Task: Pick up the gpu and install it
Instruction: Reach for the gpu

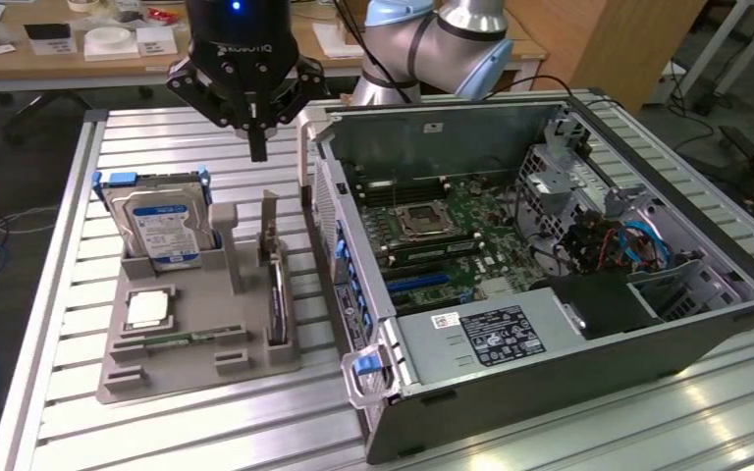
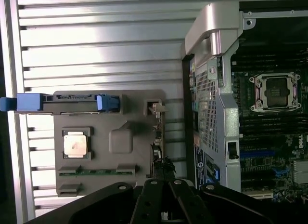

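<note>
Black two-finger gripper: pinched closed, empty
Dark green gpu card: on edge in grey tray, six o'clock from gripper, exterior view

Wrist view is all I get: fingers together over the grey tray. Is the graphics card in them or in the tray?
Observer: Nothing is in the gripper. It hangs shut above the tray, touching nothing.
Operator: So where is it, and how does it sit?
Observer: The graphics card stands on its long edge in the tray slot nearest the computer case.
Operator: Anything tall next to it?
Observer: The hard drive stands upright in the tray, on the exterior view's left of the card and apart from it.
</note>
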You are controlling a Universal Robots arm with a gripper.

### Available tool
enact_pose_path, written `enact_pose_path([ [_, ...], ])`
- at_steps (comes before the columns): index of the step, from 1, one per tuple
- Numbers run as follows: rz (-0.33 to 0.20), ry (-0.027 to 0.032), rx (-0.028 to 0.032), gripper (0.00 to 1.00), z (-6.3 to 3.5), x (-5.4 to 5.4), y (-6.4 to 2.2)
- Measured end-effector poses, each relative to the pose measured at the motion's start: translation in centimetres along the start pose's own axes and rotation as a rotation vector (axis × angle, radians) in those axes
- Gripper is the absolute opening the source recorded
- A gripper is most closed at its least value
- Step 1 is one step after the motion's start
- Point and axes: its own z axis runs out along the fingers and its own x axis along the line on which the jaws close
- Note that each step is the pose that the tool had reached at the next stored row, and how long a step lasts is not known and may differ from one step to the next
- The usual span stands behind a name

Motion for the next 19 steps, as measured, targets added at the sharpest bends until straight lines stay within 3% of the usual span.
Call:
enact_pose_path([
  [8,0.0,0.0001,0.0001,0.11,-0.02,0.0,-0.23],
  [19,0.0,0.0001,0.0001,0.11,-0.11,-0.2,-2.46],
])
